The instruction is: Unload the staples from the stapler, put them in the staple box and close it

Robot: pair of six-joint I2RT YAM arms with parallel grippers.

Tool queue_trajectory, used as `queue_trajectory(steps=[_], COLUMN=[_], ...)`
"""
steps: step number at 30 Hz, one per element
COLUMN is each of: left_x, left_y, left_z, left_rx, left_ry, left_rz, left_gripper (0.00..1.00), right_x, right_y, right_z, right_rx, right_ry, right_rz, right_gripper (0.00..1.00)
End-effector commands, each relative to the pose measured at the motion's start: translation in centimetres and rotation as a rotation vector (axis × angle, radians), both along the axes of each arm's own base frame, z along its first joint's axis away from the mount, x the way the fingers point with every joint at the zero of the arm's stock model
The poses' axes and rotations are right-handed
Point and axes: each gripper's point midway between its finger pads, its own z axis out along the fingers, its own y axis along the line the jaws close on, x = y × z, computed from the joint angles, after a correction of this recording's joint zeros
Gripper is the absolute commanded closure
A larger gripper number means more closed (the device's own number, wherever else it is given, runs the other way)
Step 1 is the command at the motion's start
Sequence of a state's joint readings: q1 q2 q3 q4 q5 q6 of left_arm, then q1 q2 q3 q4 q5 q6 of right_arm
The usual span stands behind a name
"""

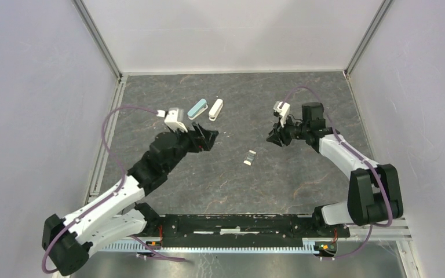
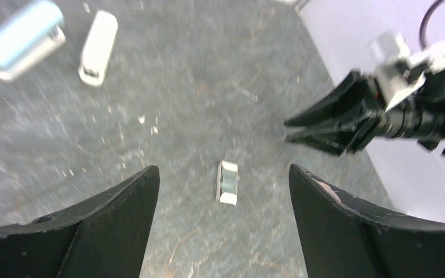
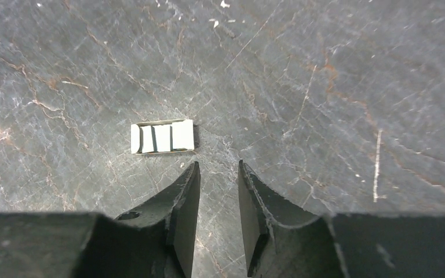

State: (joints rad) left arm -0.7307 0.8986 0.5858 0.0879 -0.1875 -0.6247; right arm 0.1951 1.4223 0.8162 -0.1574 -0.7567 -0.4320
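Dark marbled stone covers the table (image 1: pixel 226 191), with pale walls on three sides. We see a small open box lying flat near the middle, alone on the stone, between the two arms. Our left gripper (image 1: pixel 207 138) hangs to its left with fingers spread wide and nothing in them. Our right gripper (image 1: pixel 273 138) hovers just beyond the box on the right, fingers only narrowly apart and empty; its wrist view shows the box just ahead of the fingertips, untouched. A teal stapler (image 1: pixel 197 109) and a longer white stapler (image 1: pixel 215 109) lie side by side nearer the far wall.
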Motion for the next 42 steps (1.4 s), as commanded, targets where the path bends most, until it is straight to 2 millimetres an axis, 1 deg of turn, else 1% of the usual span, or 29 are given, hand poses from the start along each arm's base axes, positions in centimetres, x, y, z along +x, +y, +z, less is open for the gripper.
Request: queue_trajectory(steps=[1, 5, 8, 12, 15, 17, 19, 21, 24, 27, 29, 33, 37, 39, 42], left_x=[0.9, 0.5, 0.0, -0.6, -1.0, -1.4, -1.7, -2.1, -2.6, -2.7, -2.5, -2.3, -2.4, -2.5, -2.9], left_y=[3.0, 2.5, 1.8, 0.7, 0.1, -0.2, -0.5, -0.9, -1.7, -2.3, -2.4, -2.3, -1.5, -1.2, -1.2], left_z=[3.9, 5.2, 5.3, 4.8, 4.0, 3.7, 2.9, 2.1, 0.8, 0.0, -0.5, -1.6, -2.0, -2.0, -2.3], left_rx=[0.158, 0.119, 0.076, 0.025, -0.023, -0.073, -0.126, -0.178, -0.217, -0.206, -0.168, -0.064, 0.031, 0.042, 0.04], left_ry=[-0.098, -0.108, -0.102, -0.078, -0.059, -0.065, -0.062, -0.058, -0.04, -0.034, -0.044, -0.057, -0.09, -0.107, -0.116], left_rz=[0.058, 0.025, -0.007, -0.059, -0.086, -0.096, -0.105, -0.126, -0.167, -0.198, -0.21, -0.229, -0.237, -0.237, -0.251], left_gripper=[0.1, 0.09, 0.08, 0.08, 0.08, 0.07, 0.01, 0.0, 0.0, 0.0, 0.0, 0.0, 0.0, 0.0, 0.0], right_x=[-0.9, -1.4, -1.7, -2.0, -2.4, -3.4, -4.9, -6.3, -7.6, -8.1, -8.1, -7.8, -7.4, -7.6, -8.3], right_y=[-0.1, -0.9, -1.1, -1.4, -1.6, -1.6, -1.7, -1.9, -2.9, -4.1, -5.3, -7.1, -9.3, -10.1, -10.9], right_z=[3.1, 4.9, 5.6, 6.1, 6.3, 6.2, 5.8, 5.3, 4.7, 4.9, 4.7, 4.9, 3.8, 3.5, 3.7], right_rx=[0.059, 0.081, 0.092, 0.108, 0.115, 0.105, 0.095, 0.07, 0.028, 0.009, 0.008, 0.043, 0.02, 0.011, 0.01], right_ry=[-0.075, -0.121, -0.139, -0.136, -0.125, -0.1, -0.081, -0.096, -0.165, -0.243, -0.233, -0.238, -0.229, -0.231, -0.257], right_rz=[0.047, 0.039, 0.038, 0.042, 0.052, 0.072, 0.105, 0.129, 0.107, 0.082, 0.085, 0.063, -0.01, -0.024, -0.036], right_gripper=[0.61, 0.56, 0.55, 0.55, 0.55, 0.55, 0.55, 0.55, 0.49, 0.41, 0.4, 0.39, 0.38, 0.38, 0.38])
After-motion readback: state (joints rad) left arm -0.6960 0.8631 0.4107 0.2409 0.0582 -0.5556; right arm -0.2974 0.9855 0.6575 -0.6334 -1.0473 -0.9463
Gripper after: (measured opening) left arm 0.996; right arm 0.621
